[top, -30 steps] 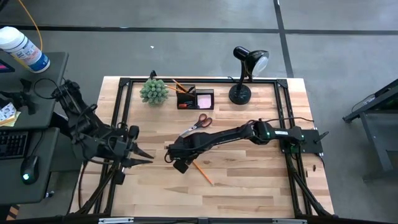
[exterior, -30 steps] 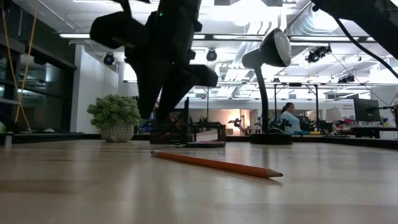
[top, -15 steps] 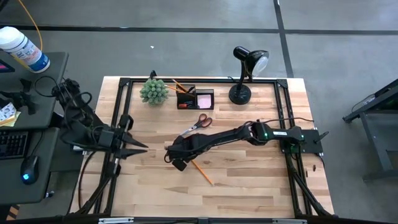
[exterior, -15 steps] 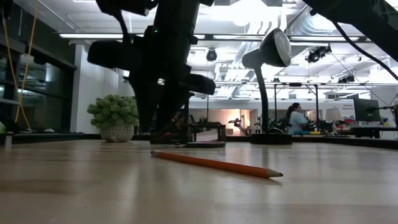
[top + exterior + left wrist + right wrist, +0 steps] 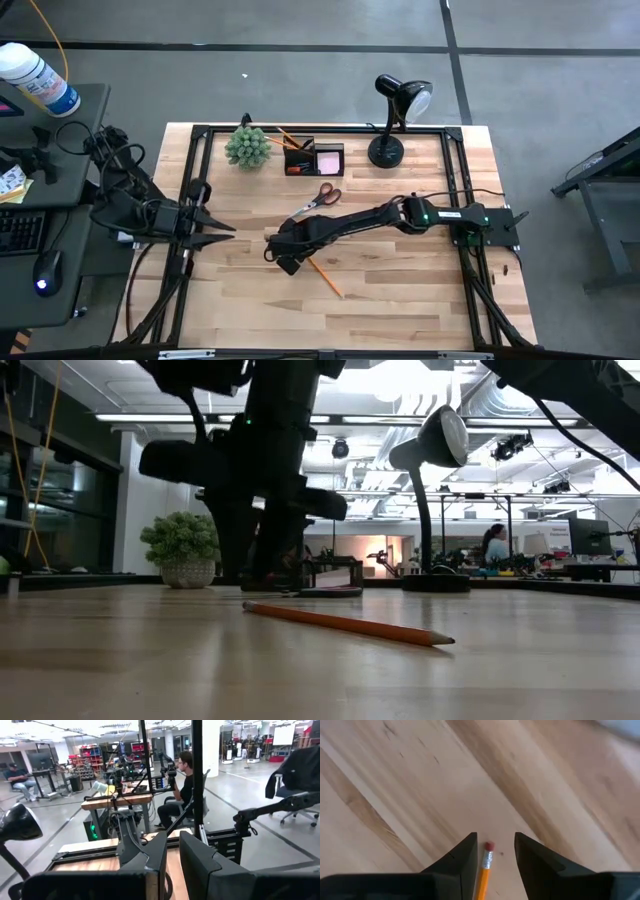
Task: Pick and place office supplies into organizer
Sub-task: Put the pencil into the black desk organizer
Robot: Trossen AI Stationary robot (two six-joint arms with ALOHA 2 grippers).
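An orange pencil (image 5: pixel 325 277) lies flat on the wooden table, its eraser end (image 5: pixel 489 846) toward the far left. My right gripper (image 5: pixel 494 840) points steeply down over that end. It is open, with one finger on each side of the eraser, and I see no touch. The black organizer (image 5: pixel 313 158) stands at the table's far edge with a pink pad (image 5: pixel 330 160) and pencils in it. Orange-handled scissors (image 5: pixel 318 198) lie flat in front of it. My left gripper (image 5: pixel 222 236) hovers level at the table's left edge, its fingers almost together with nothing between them.
A green spiky plant (image 5: pixel 247 147) stands left of the organizer and a black desk lamp (image 5: pixel 395 125) right of it. A black frame rail (image 5: pixel 205 135) runs round the table's far and side edges. Bare wood lies on the near half. People sit in the room beyond.
My right gripper has sunk a little toward the pencil's eraser end, while the pencil has stayed where it was. My left gripper has drawn back toward the table's left edge, risen slightly and turned at the wrist.
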